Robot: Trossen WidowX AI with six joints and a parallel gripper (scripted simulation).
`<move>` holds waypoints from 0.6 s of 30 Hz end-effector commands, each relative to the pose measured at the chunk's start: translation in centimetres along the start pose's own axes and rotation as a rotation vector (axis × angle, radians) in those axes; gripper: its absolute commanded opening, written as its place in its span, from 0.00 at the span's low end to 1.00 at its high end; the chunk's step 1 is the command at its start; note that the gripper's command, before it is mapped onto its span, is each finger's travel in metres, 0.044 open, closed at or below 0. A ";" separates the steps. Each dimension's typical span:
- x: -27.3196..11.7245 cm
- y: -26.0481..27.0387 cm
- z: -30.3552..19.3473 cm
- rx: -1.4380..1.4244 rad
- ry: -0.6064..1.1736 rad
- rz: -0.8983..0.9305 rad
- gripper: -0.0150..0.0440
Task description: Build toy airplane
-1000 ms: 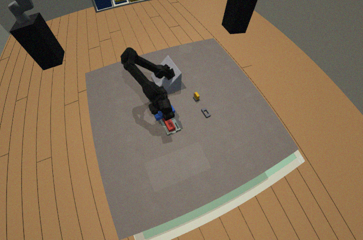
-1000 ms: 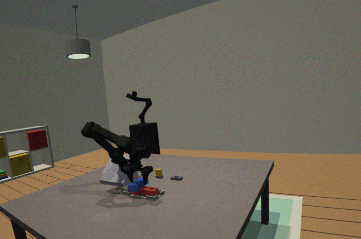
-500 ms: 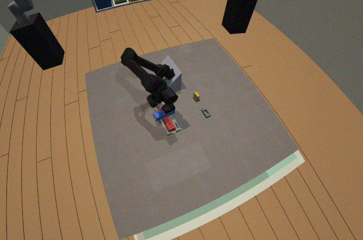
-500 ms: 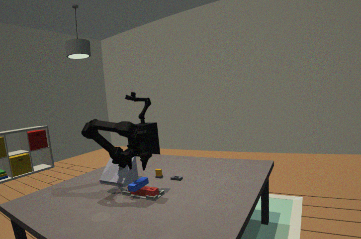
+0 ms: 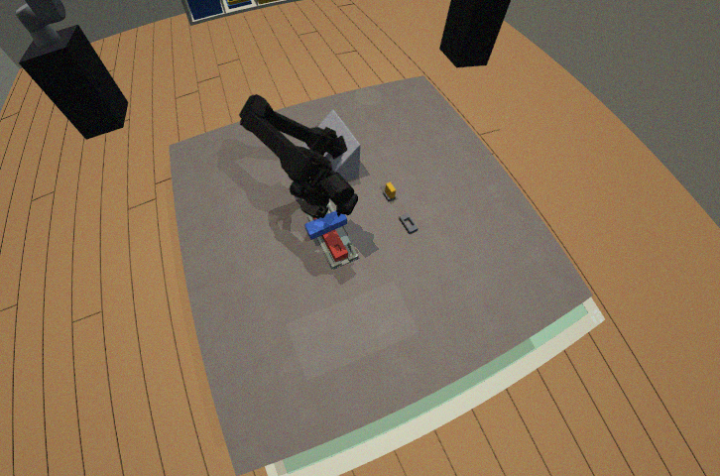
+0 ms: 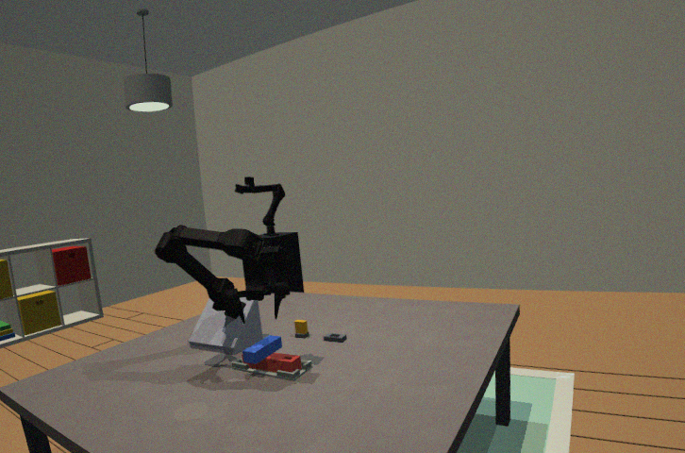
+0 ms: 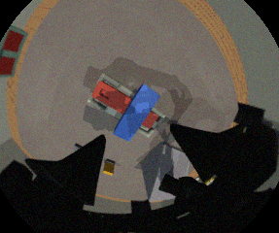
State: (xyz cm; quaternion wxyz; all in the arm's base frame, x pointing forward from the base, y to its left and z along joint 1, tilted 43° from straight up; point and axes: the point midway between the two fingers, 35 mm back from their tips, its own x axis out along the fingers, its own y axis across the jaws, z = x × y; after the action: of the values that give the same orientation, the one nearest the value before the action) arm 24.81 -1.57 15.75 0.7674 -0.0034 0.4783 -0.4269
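Observation:
The red fuselage [image 5: 335, 245] [image 6: 282, 362] [image 7: 112, 96] lies in the pale jig [image 6: 287, 375] [image 7: 112, 81] and looks flat. The blue wing [image 5: 326, 225] [image 6: 261, 349] [image 7: 137, 113] lies across its top. The wing's tab and socket are hidden, so I cannot tell how deep it sits. A small socket shows near the fuselage's exposed end. The yellow tail fin [image 5: 390, 189] [image 6: 300, 327] [image 7: 109, 168] stands upright in a small dark holder, apart from the jig. My gripper [image 5: 331, 211] [image 6: 259, 320] [image 7: 138, 132] is open and empty, above the wing and clear of it.
An empty dark holder [image 5: 412, 230] [image 6: 335, 341] lies on the table [image 5: 456, 269] [image 6: 380, 384] near the tail fin. A pale grey wedge-shaped block [image 5: 348, 160] [image 6: 204, 332] stands behind the jig, beneath the arm.

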 end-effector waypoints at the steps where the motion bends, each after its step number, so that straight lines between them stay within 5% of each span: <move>1: 0.3 0.0 0.0 -0.743 0.001 0.000 1.00; 18: 0.3 0.1 0.1 -0.890 0.001 0.000 1.00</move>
State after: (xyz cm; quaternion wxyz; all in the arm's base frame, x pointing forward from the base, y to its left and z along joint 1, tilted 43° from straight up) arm 24.99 -1.67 15.67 0.6997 -0.3176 0.6102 -0.1928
